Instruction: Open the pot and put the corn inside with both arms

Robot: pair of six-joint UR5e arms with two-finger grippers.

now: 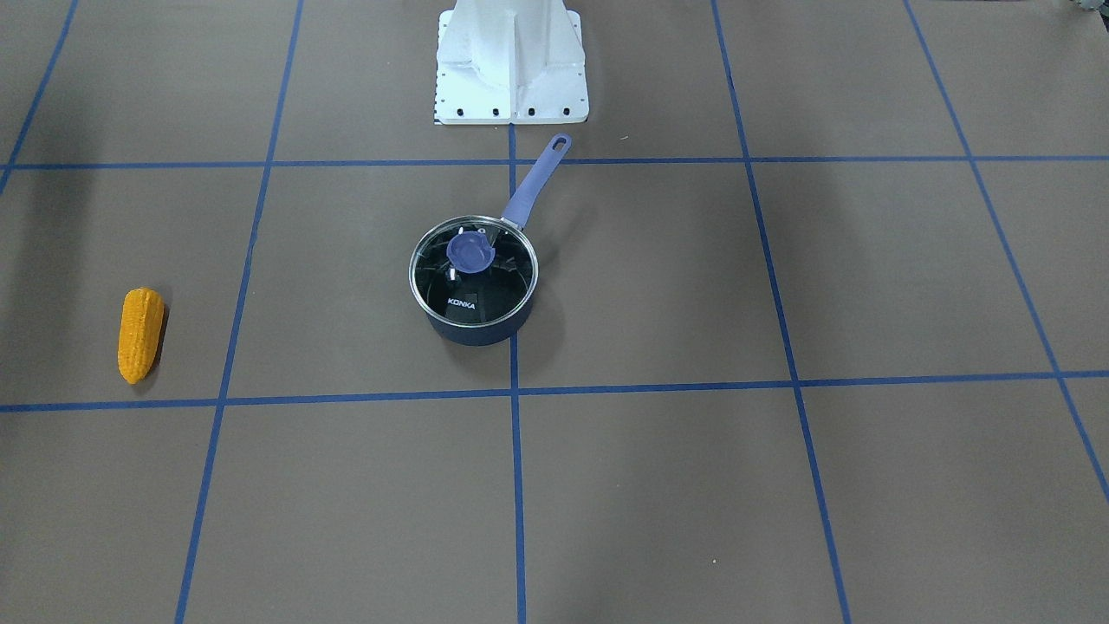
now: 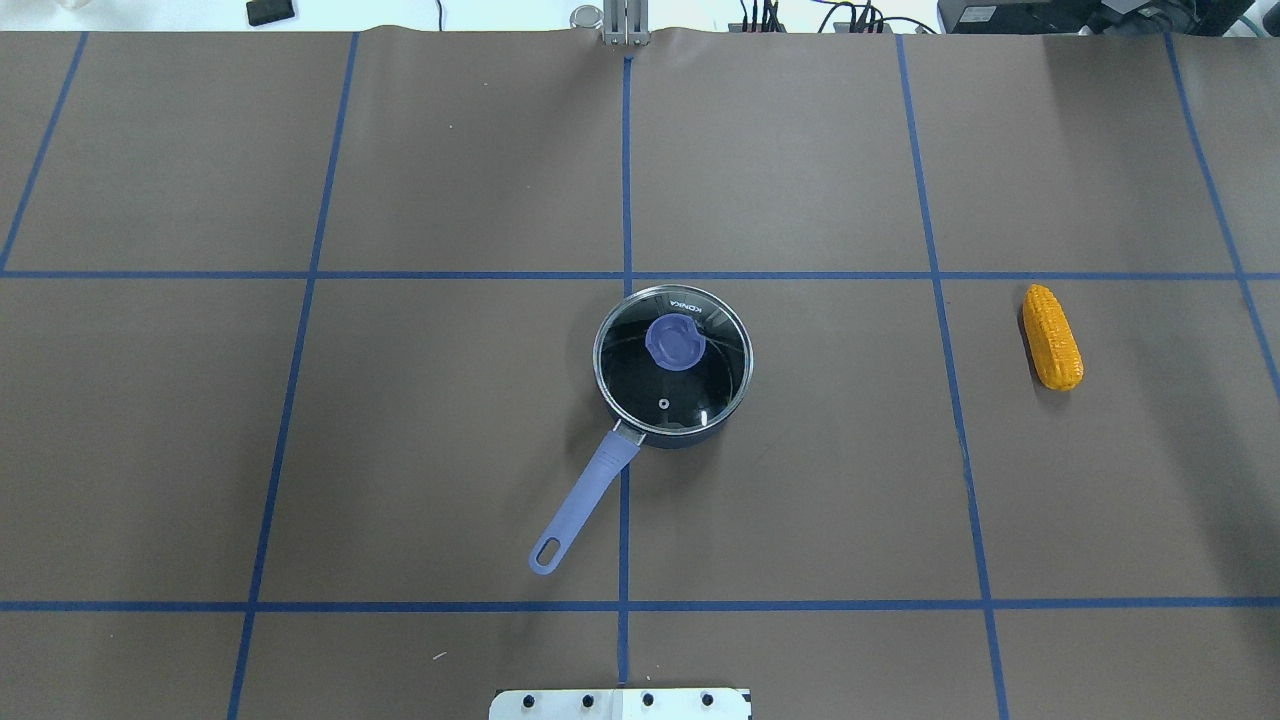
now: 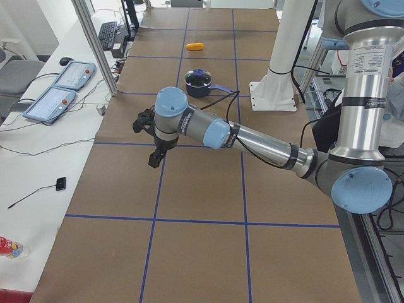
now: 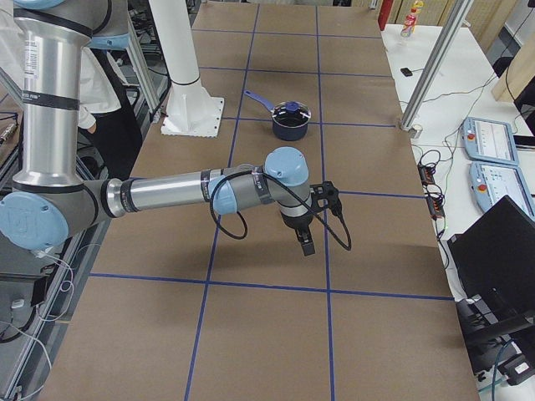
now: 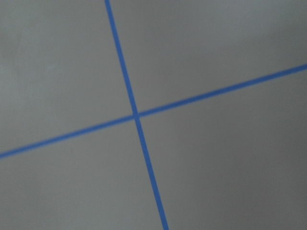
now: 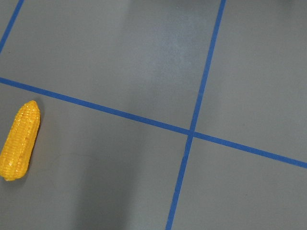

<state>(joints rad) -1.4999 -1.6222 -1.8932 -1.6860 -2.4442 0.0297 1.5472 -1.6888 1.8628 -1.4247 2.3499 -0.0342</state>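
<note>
The dark pot [image 1: 482,333] with a blue-purple handle [image 1: 537,179] stands at the table's middle, its glass lid [image 1: 485,295] and blue knob [image 1: 470,252] on top. It also shows in the overhead view [image 2: 690,436]. The orange-yellow corn [image 2: 1052,337] lies flat on the robot's right side, and shows in the right wrist view [image 6: 19,140]. The left gripper [image 3: 154,158] hangs above the table far to the pot's left. The right gripper [image 4: 305,242] hangs above the table on the pot's right. I cannot tell whether either is open or shut.
Blue tape lines [image 2: 626,275] divide the brown table cover into squares. The robot's white base [image 1: 511,65] stands behind the pot. Control tablets [image 3: 66,88] and cables lie on the white bench beyond the table's far edge.
</note>
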